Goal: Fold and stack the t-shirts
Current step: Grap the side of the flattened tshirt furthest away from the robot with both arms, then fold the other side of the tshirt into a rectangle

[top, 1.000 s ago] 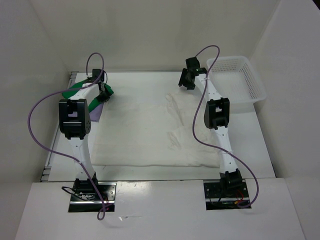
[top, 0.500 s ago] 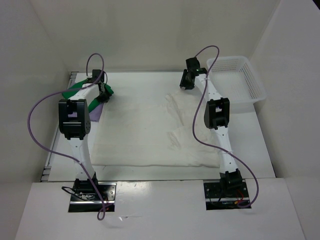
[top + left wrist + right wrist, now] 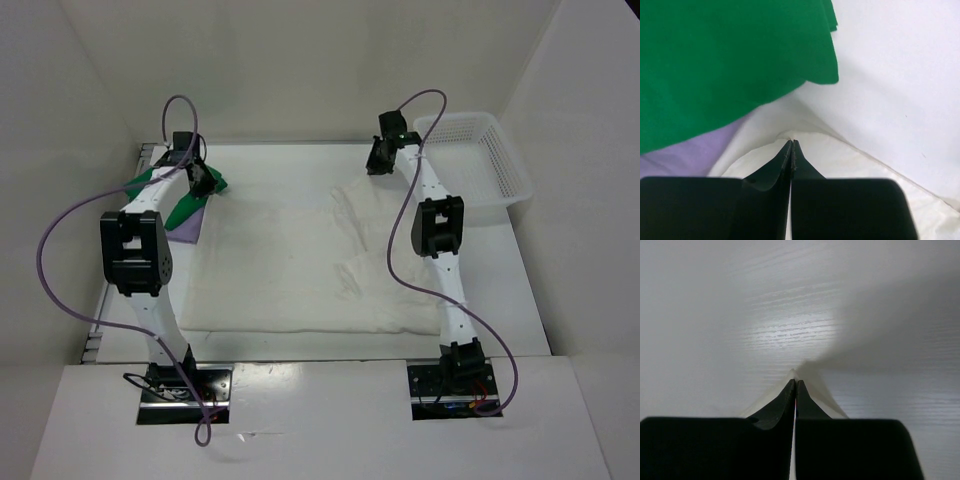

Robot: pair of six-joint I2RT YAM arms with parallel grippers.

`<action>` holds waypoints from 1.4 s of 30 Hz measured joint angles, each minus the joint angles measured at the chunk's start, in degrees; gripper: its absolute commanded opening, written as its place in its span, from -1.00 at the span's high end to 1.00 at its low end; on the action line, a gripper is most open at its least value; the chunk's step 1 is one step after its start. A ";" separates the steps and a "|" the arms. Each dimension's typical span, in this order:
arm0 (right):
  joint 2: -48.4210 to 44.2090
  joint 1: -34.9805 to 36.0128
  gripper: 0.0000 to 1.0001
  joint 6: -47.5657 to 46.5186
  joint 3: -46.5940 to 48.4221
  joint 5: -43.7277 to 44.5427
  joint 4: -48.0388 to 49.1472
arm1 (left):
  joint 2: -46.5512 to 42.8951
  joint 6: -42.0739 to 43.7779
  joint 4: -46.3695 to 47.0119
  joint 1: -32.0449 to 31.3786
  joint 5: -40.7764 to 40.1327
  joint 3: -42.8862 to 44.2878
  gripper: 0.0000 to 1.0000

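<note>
The creamy white t-shirt lies spread flat across the middle of the table. At its far left corner my left gripper is shut, pinching the white t-shirt's edge between its tips. Right beside that corner lies the green t-shirt on top of the lavender t-shirt. My right gripper is shut at the far right corner. The white cloth tents up to a peak at its tips.
A white plastic mesh basket stands at the far right of the table, just right of the right arm. White walls enclose the table at the back and on both sides. Purple cables loop off both arms.
My right gripper has gone from open to shut on the white t-shirt's far right corner. The left gripper finished closing, and the left arm has shifted slightly left and back.
</note>
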 measured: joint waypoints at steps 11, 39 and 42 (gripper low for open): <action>-37.33 -5.16 1.00 2.73 -41.72 -3.54 7.08 | -9.73 -1.33 1.01 2.03 5.73 -9.79 0.99; -91.27 -4.59 0.91 5.53 -93.33 -1.11 -8.09 | -34.32 -3.10 -4.50 19.87 25.09 -40.65 0.78; -93.31 -1.79 0.82 6.86 -93.83 0.55 -11.10 | -34.60 -3.21 -4.63 21.68 26.16 -41.86 0.66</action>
